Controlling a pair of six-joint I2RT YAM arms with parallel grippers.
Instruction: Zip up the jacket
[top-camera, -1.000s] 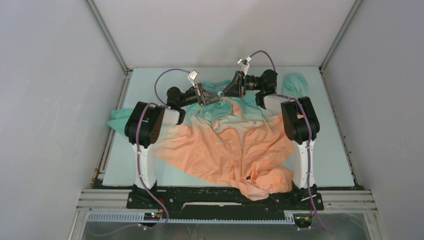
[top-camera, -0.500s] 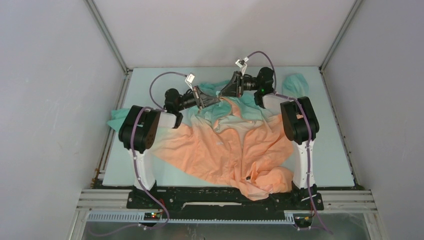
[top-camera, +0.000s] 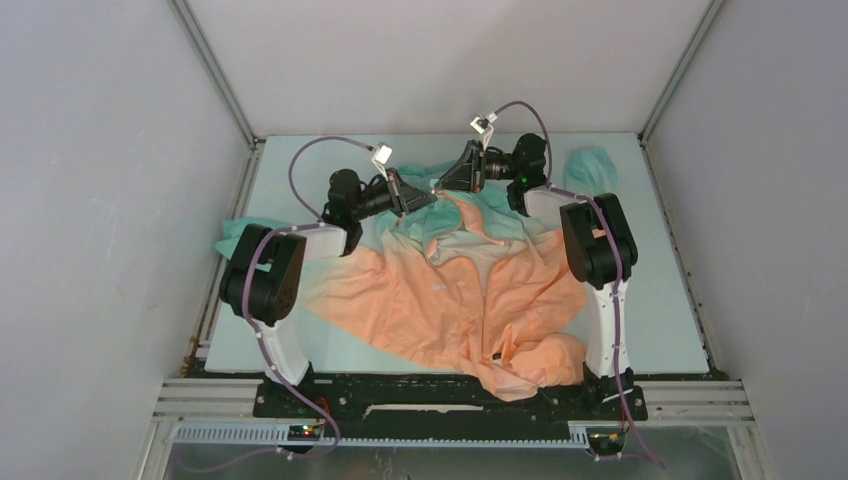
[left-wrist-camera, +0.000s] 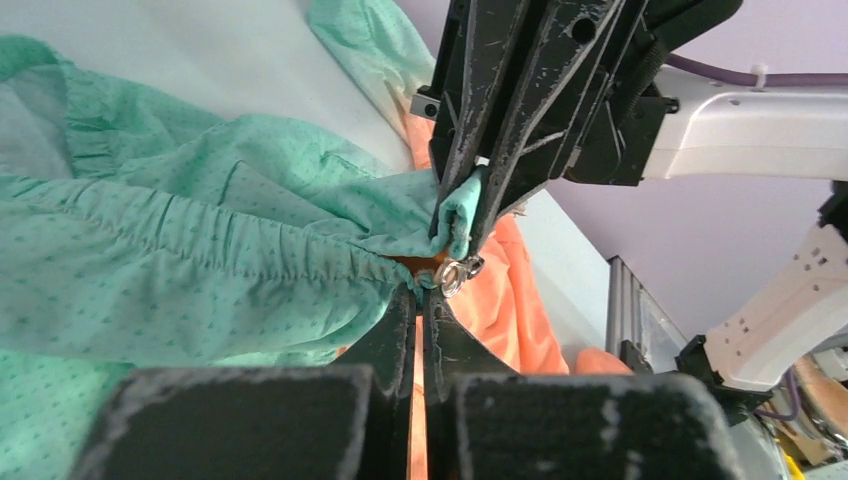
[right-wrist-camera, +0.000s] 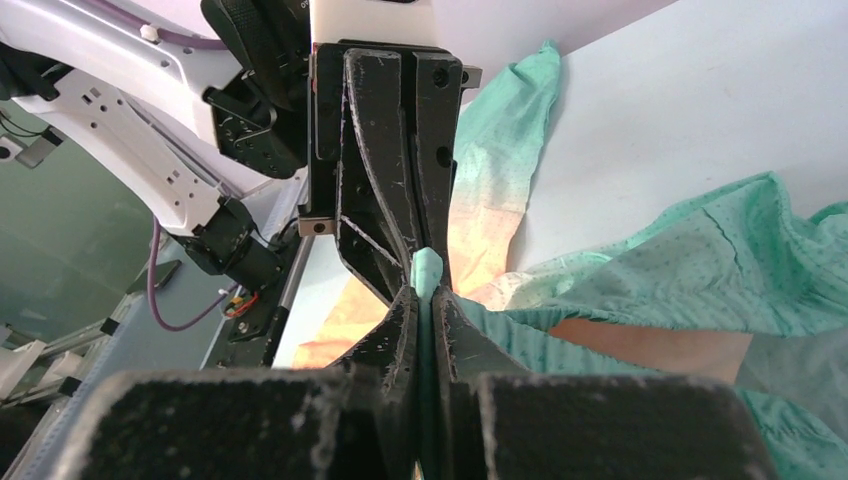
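jacket (top-camera: 470, 300): rumpled on the surface (top-camera: 660, 300), teal collar fading to peach-orange hem
left end effector (left-wrist-camera: 420, 310): pinching the teal zipper edge at the collar
right end effector (right-wrist-camera: 425, 298): pinching teal collar fabric

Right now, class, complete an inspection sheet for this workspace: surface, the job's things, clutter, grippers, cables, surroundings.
Surface: pale table, bare along its left and right sides.
Job's things: jacket spread out and crumpled, orange end near the arm bases, teal end far; metal zip pull sits between the two grippers.
Clutter: nothing seen.
Grippers: left gripper shut on the jacket's teal zip edge; right gripper shut on teal jacket fabric; their tips nearly meet.
Cables: purple cables loop above each wrist.
Surroundings: plain grey walls; metal rail along the near edge.
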